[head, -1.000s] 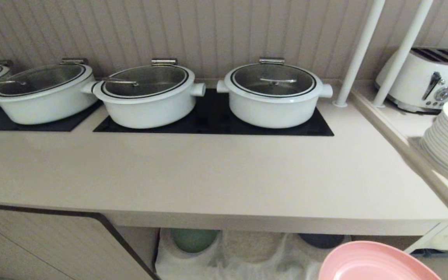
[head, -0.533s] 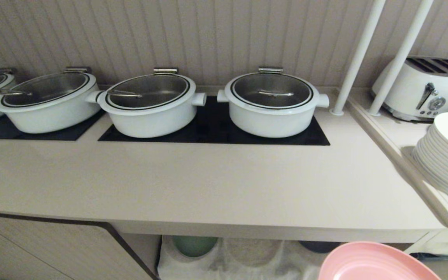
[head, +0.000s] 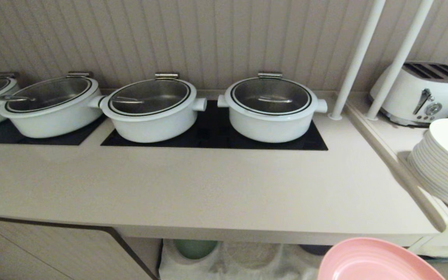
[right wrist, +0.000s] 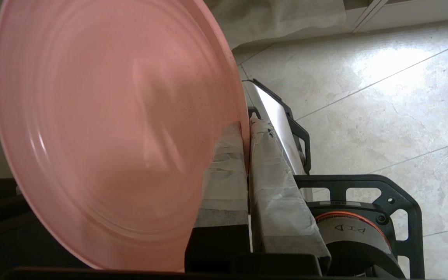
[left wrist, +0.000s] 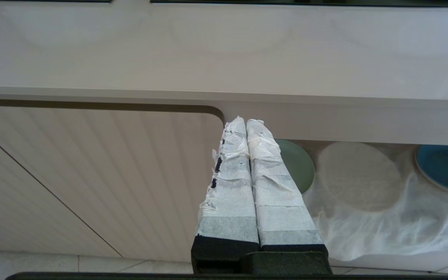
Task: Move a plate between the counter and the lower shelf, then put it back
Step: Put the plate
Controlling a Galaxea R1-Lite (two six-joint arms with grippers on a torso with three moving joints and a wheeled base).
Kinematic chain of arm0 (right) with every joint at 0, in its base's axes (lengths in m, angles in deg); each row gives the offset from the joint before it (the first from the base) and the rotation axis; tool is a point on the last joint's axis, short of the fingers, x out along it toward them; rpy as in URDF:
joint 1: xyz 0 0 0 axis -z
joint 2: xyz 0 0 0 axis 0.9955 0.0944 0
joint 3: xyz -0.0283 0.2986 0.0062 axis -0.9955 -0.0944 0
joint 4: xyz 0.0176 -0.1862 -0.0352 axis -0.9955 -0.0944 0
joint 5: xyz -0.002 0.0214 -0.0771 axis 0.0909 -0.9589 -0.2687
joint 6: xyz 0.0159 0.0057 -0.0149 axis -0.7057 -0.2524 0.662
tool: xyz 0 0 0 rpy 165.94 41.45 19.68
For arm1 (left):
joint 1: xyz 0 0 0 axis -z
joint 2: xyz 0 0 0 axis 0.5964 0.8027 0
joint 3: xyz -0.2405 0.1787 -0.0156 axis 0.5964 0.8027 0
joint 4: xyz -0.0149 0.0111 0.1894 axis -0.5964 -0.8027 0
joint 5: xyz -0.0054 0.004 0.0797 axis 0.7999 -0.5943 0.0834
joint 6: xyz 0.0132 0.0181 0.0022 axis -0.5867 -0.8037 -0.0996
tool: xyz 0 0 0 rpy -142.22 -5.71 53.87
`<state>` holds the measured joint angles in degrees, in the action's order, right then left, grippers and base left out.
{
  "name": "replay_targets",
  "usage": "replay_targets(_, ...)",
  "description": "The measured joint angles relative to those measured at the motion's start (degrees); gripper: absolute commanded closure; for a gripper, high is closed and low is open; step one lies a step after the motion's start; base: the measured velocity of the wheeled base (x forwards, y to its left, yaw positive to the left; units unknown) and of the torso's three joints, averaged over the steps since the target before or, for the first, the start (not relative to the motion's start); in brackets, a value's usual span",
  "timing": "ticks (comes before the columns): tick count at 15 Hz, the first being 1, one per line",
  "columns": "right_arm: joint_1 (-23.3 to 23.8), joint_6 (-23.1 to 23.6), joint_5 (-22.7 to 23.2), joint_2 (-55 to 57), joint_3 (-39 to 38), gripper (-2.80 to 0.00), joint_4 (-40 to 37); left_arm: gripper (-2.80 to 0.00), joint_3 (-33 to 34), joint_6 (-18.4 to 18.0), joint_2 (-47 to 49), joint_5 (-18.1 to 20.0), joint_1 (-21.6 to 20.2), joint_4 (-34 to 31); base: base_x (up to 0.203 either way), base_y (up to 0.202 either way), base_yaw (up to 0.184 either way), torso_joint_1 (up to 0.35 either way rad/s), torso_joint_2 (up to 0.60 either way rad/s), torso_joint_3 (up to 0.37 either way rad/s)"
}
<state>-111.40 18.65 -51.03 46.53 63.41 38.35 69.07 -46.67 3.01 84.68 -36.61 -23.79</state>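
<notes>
The plate [right wrist: 107, 132] is pinched by its rim between the right jaws [right wrist: 247, 128], which are closed on it with 1 wrapped finger on each face. Holding it by the edge leaves most of the disc standing out to the side of the jaws, so it can probably be slid flat onto a surface without the fingers getting in the way. In the head view the plate [head: 375, 260] hangs in the air in front of the counter [head: 208, 194], below its front edge and touching nothing else. That looks like a carrying position between the 2 levels; whether it is on its way up or down cannot be told.

Under the counter lies the shelf [left wrist: 383, 217], lined with a white cloth [left wrist: 395, 229]. A green plate [left wrist: 296, 165] and a blue plate [left wrist: 445, 167] rest on it, with a round beige plate between them.

The left jaws [left wrist: 247, 122] are shut on nothing, parked just below the counter edge beside the cabinet door [left wrist: 91, 175], clear of the work.

On the counter, well past the plate, stand 4 white pots [head: 272, 107] on black hobs, leaving a broad bare strip in front.
</notes>
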Motion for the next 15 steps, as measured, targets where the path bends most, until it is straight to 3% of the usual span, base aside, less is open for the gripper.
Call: replay_targets(15,-1.98,-0.23,-0.38,-0.53,0.39,0.00,-1.13,0.00,0.00,0.03,0.00,0.02,0.00,0.02,0.000,0.000,0.000,0.000,0.00,0.000)
